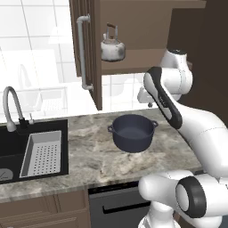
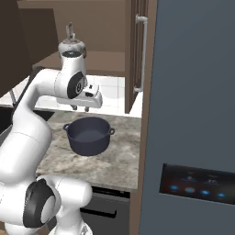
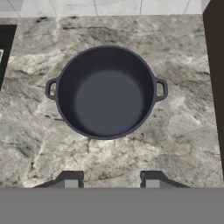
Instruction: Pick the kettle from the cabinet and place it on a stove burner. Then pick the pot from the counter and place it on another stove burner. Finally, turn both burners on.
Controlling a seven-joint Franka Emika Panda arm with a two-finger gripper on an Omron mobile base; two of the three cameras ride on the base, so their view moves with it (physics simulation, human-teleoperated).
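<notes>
Hovering over mottled grey-brown marble-look counter: two-finger gripper, fingers parted, grasping nothing. Wide dark blue-grey pot directly below, untouched. Small silvery kettle above, inside dark brown cabinet. All steps pending.

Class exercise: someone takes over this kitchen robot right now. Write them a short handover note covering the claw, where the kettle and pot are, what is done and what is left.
Claw: open and empty, hanging above the counter and looking straight down into the pot.
Kettle: on the shelf of the cabinet, whose door stands open.
Pot: upright on the counter, no lid, to the right of the sink.
Done: nothing moved yet.
Left: carry the kettle to a burner, carry the pot to another burner, then switch both burners on.
</notes>
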